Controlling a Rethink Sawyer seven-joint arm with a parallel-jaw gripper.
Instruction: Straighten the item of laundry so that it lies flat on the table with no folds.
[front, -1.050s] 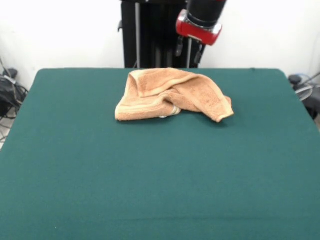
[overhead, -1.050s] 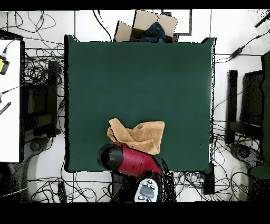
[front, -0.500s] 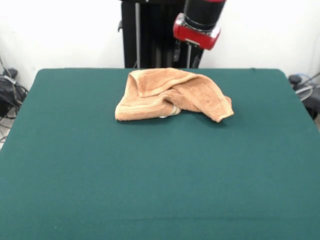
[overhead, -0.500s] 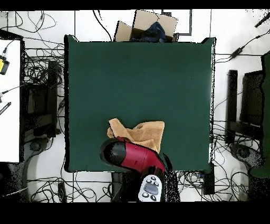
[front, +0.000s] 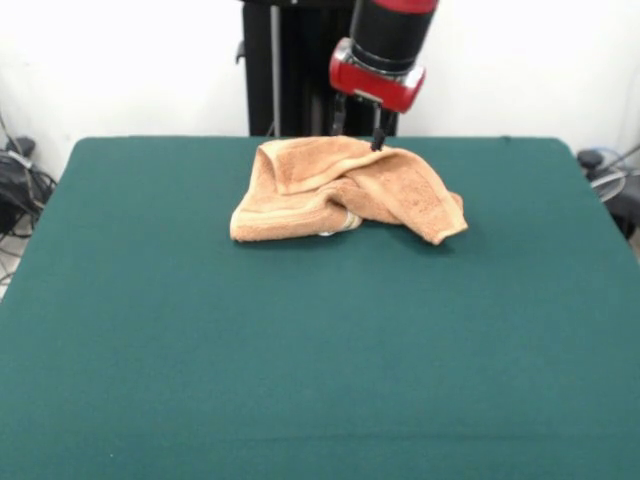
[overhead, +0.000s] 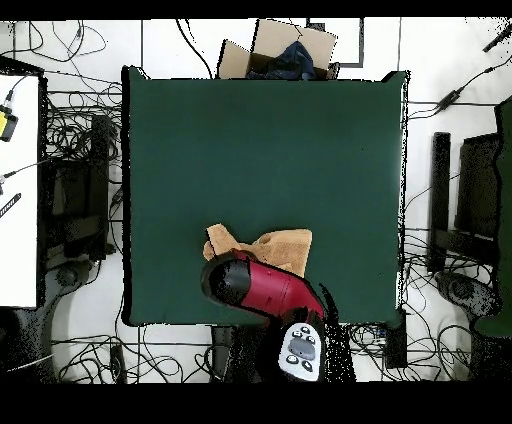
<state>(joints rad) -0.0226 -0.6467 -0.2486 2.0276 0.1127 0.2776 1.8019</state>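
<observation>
One soft, light peach terry towel (front: 340, 190) lies crumpled on the green table (front: 300, 350), best pinched at its raised back fold beneath the gripper (front: 357, 122), whose jaws are spread apart and empty.

White wall (front: 120, 60) behind, pale floor (overhead: 70, 330) strewn with black cables (overhead: 75, 120), open cardboard box (overhead: 275, 50) at 12 o'clock, white desk (overhead: 18, 190) at 9 o'clock.

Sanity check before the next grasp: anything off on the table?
Only the towel: bunched and folded over itself near the table's robot-side edge, not flat. The gripper stands open just above it. Nothing spilled or damaged.
</observation>
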